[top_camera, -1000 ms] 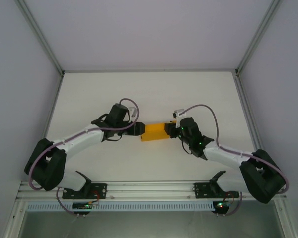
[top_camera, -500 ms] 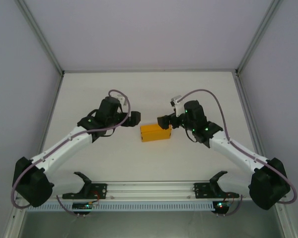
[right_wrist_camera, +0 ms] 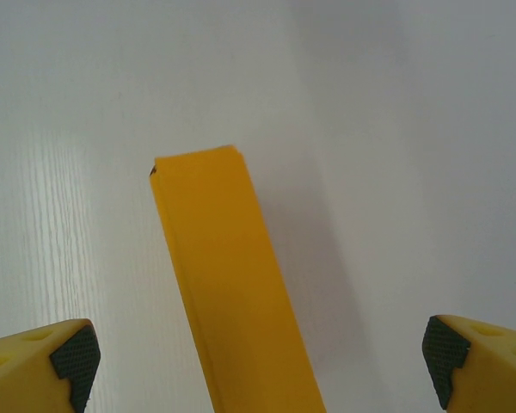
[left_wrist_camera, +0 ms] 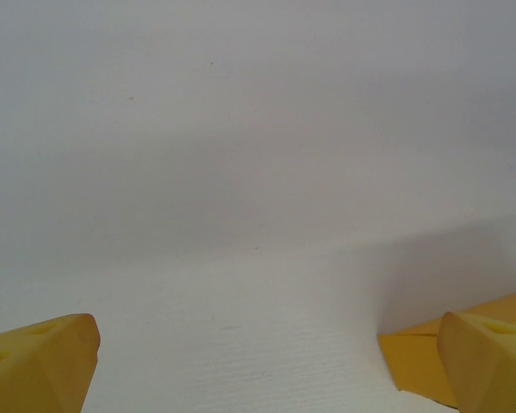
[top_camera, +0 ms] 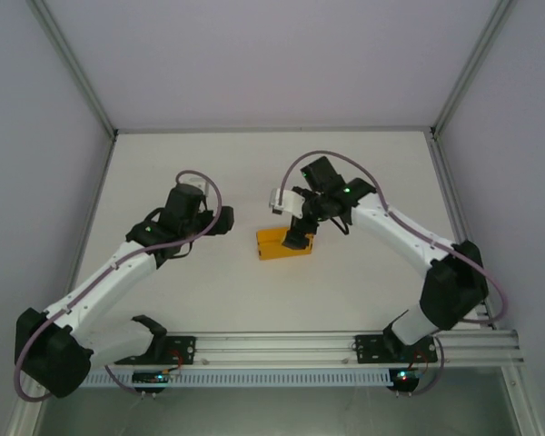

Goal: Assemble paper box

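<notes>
Shows the paper box lying near the middle of the white surface, folded into a small orange-yellow rectangular block. Places the right hand over the box's right end, fingers spread wide to either side of the card and gripping nothing, contact from above impossible to tell. Sets the left hand beside the box's left end with bare surface between them, equally wide open and empty, a corner of the box at its wrist view's lower right.
</notes>
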{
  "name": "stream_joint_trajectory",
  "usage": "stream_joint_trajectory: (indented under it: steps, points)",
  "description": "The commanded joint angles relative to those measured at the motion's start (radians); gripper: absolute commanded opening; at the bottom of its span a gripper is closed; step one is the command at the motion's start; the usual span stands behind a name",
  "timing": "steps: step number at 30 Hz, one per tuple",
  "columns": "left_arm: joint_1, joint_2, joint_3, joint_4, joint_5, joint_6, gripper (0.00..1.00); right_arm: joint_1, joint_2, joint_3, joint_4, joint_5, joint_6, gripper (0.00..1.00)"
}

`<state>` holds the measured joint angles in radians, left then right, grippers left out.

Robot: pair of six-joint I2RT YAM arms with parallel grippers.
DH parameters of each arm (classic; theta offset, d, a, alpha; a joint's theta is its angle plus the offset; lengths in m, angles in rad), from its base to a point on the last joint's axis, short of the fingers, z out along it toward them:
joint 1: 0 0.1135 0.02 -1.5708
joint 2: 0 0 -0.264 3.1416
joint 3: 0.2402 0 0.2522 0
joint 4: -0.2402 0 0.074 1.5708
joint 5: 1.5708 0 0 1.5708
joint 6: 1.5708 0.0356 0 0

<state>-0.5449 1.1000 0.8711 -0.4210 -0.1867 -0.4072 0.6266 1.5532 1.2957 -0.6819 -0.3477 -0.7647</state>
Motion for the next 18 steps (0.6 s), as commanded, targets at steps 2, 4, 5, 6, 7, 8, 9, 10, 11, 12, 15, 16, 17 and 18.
stream_joint_trajectory:
  steps: [2,4,5,6,7,8,9,10,11,12,15,16,17,18]
  points:
    - [0.013,-0.015,-0.015,-0.019,-0.016,0.017,1.00,0.040,0.103,0.062,-0.177,0.128,-0.153,0.97]
    - [0.015,-0.012,-0.017,-0.019,-0.012,0.019,1.00,0.053,0.144,0.076,-0.169,0.177,-0.162,0.96]
    - [0.016,-0.009,-0.018,-0.019,-0.012,0.019,1.00,0.060,0.160,0.081,-0.160,0.200,-0.167,0.95]
    - [0.018,-0.007,-0.018,-0.020,-0.010,0.017,1.00,0.066,0.176,0.082,-0.142,0.225,-0.165,0.93]
    - [0.018,-0.006,-0.019,-0.021,-0.010,0.016,1.00,0.075,0.189,0.080,-0.122,0.242,-0.162,0.93]
    - [0.019,-0.004,-0.020,-0.022,-0.011,0.015,0.99,0.084,0.201,0.076,-0.098,0.266,-0.154,0.91]
    - [0.020,-0.004,-0.023,-0.022,-0.011,0.014,0.99,0.094,0.214,0.067,-0.070,0.299,-0.147,0.90]
    - [0.021,-0.006,-0.025,-0.024,-0.011,0.013,1.00,0.104,0.225,0.060,-0.044,0.327,-0.142,0.88]
    - [0.022,-0.008,-0.026,-0.025,-0.012,0.012,1.00,0.112,0.235,0.053,-0.029,0.336,-0.138,0.86]
    - [0.023,-0.009,-0.030,-0.027,-0.013,0.012,1.00,0.118,0.242,0.048,-0.011,0.345,-0.123,0.81]
    - [0.025,-0.018,-0.036,-0.033,-0.022,0.013,0.99,0.123,0.252,0.044,0.051,0.399,-0.065,0.72]
    - [0.027,-0.020,-0.039,-0.035,-0.023,0.011,1.00,0.125,0.248,0.037,0.072,0.429,-0.043,0.71]
    - [0.027,-0.024,-0.042,-0.036,-0.024,0.010,0.99,0.128,0.245,0.027,0.097,0.459,-0.026,0.70]
    - [0.028,-0.028,-0.046,-0.036,-0.026,0.010,1.00,0.132,0.238,0.013,0.125,0.501,-0.007,0.67]
